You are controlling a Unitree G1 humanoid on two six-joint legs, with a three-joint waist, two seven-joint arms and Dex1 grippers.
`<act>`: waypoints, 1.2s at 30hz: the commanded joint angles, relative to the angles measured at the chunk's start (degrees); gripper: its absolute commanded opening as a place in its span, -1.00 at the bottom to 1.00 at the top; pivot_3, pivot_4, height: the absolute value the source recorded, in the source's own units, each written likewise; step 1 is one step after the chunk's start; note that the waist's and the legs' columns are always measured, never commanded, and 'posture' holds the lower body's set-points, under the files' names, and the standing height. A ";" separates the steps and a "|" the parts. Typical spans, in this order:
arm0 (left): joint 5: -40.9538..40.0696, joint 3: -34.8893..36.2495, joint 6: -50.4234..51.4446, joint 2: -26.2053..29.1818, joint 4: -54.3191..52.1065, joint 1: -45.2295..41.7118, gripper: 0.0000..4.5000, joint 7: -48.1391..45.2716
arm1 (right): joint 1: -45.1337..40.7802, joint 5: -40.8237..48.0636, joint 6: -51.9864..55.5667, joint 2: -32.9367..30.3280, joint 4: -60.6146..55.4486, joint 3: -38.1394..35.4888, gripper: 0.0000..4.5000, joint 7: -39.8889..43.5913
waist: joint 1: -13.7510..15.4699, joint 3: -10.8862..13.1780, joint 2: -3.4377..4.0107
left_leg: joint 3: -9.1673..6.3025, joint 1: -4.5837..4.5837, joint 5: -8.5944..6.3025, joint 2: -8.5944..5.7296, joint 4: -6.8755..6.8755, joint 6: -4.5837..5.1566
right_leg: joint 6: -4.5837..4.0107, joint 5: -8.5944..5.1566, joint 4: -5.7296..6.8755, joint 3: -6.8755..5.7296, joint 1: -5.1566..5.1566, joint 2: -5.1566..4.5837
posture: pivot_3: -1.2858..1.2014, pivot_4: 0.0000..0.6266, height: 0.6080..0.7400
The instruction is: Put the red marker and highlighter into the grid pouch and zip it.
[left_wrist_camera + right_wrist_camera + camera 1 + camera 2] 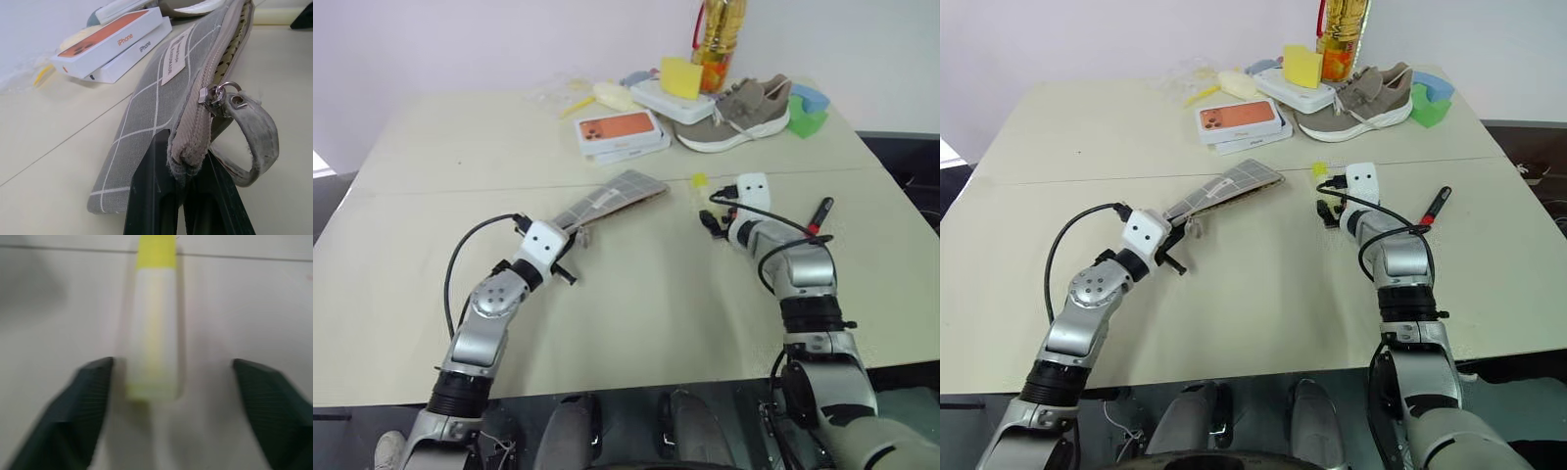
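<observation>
L gripper (576,238) clamped on near corner of grid pouch (612,199), lifted off table (636,323). R gripper (171,401) fingers apart, straddling highlighter (152,333) lying on table. Red marker (820,215) flat, just right of R arm.

The pale worktop (636,323) carries the highlighter (700,180), red marker (820,214), orange phone boxes (621,133), and a shoe (736,116).
</observation>
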 commanded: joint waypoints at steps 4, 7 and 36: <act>-0.57 0.48 0.89 -0.82 -0.45 -0.68 -1.00 0.58 | 1.96 -0.92 -2.55 -1.09 -7.00 1.64 -0.63 2.09 | 0.04 0.00 0.00 | 0.00 0.00 0.00 0.00 0.00 0.00 | 0.00 0.00 0.00 0.02 0.00 0.00 | 0.03 -0.52 1.00; -1.57 0.82 1.23 -1.27 0.07 -1.50 -1.00 0.03 | 6.08 -1.01 -1.22 -3.92 -16.96 2.76 -0.63 4.48 | 0.20 0.00 0.01 | 0.00 -0.01 0.00 0.00 0.00 0.00 | 0.00 0.00 -0.01 0.02 0.00 0.00 | 0.03 -0.52 1.00; -3.55 0.28 -0.22 -2.26 1.00 -3.41 -1.00 -3.84 | 18.03 14.25 12.08 -9.38 -44.82 5.09 -0.63 14.96 | 1.09 0.01 -0.02 | -0.06 0.00 -0.01 -0.02 0.03 0.01 | 0.01 0.00 -0.03 0.02 0.02 0.00 | 0.03 -0.52 1.00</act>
